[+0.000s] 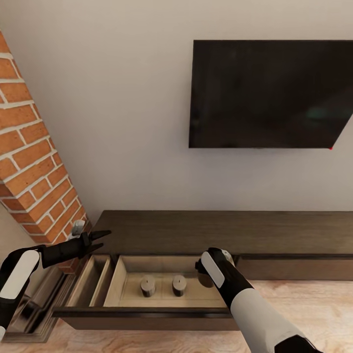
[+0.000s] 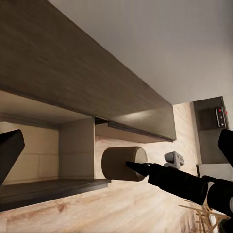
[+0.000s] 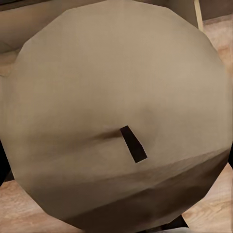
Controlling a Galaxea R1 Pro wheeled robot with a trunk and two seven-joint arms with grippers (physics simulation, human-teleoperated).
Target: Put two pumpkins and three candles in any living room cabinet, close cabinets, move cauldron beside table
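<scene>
Two candles in drawer: two candles (image 1: 148, 286) (image 1: 179, 285) stand upright side by side on the floor of the open drawer (image 1: 122, 282), just left of the right pincer (image 1: 206, 274).
Third candle: gripped in the right pincer over the right end of the drawer; the right wrist view shows its beige top with a short dark wick (image 3: 133, 143) close up.
Cabinet: long, low, dark-brown cabinet (image 1: 220, 230) against the wall, its left drawer pulled out; a narrow side compartment lies at the drawer's left, near the left pincer (image 1: 100, 238).
Candle look: stubby, beige-grey, round-topped.
Right pincer: closed around the third candle, the fingers mostly hidden by it.
Left pincer: fingers parted, holding nothing, over the cabinet's left end.
Surroundings: brick column (image 1: 29, 157) left of the left pincer; dark television (image 1: 269, 93) on the wall above the cabinet; wooden floor (image 1: 304, 304) below.
</scene>
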